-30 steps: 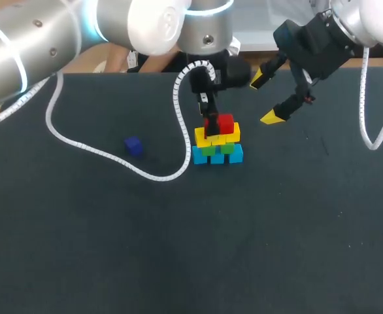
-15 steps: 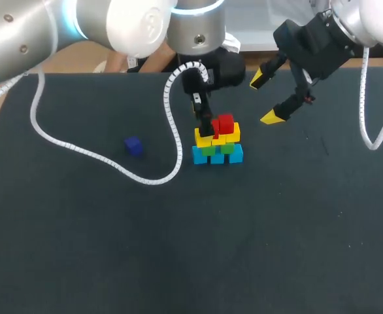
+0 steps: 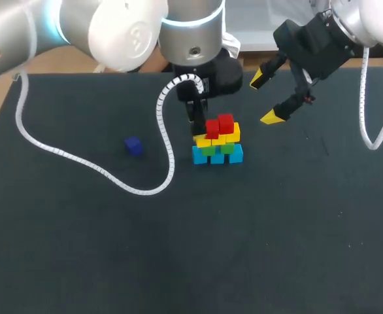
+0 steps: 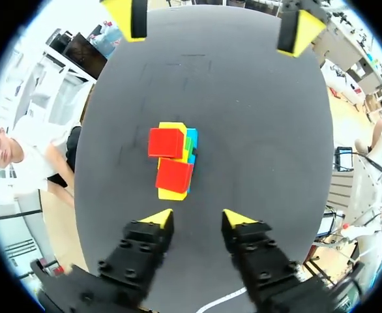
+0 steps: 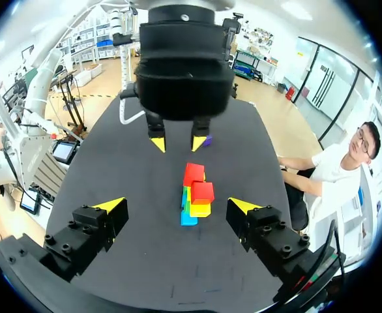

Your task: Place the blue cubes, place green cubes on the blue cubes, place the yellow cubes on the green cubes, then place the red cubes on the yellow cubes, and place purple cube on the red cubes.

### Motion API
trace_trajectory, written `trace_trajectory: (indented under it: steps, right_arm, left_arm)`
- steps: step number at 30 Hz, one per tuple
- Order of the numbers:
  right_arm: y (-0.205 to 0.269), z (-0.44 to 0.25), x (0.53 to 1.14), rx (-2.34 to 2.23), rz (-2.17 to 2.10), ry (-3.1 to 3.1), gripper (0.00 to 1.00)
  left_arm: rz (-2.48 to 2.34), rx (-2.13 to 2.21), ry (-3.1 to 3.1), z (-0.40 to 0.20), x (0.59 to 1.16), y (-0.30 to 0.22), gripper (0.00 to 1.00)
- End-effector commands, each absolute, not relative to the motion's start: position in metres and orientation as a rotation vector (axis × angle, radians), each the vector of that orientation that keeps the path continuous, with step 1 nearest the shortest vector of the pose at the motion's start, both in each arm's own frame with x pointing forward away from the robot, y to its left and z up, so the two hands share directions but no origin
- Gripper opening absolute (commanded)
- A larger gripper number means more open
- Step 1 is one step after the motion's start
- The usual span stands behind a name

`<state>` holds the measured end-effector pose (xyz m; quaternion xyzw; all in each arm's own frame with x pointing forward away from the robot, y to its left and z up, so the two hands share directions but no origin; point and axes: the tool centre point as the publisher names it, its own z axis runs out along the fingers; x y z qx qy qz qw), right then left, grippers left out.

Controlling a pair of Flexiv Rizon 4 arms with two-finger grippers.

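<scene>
On the dark table [image 3: 276, 229], upper cubes [image 4: 174, 175] mostly hide the blue cubes [image 4: 191, 138], seemingly three; both jaws stand open.

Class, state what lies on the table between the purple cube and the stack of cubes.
In the head view, the white coiled cable crosses the stretch between the purple cube and the stack; nothing else lies there.

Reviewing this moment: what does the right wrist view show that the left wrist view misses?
Only the right wrist view shows the purple cube, on the table beside the left jaws, apart from the stack. The left wrist view alone adds no task item. Both show the stack topped by two red cubes, with the left jaws and right jaws open and empty.
</scene>
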<state>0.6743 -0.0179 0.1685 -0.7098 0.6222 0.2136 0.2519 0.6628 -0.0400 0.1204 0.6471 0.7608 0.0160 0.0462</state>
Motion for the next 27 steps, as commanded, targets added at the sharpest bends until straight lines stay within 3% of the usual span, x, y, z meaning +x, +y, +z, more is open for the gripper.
trace_trajectory:
  steps: [1,27]
  right_arm:
    - [-0.018,0.169,0.674,-1.930,0.581,1.692,1.00]
    - [-0.018,0.169,0.674,-1.930,0.581,1.692,1.00]
  left_arm:
    - [0.069,2.006,2.285,0.124,0.653,-0.043,0.00]
    - [0.009,2.051,2.252,0.108,0.636,-0.075,0.00]
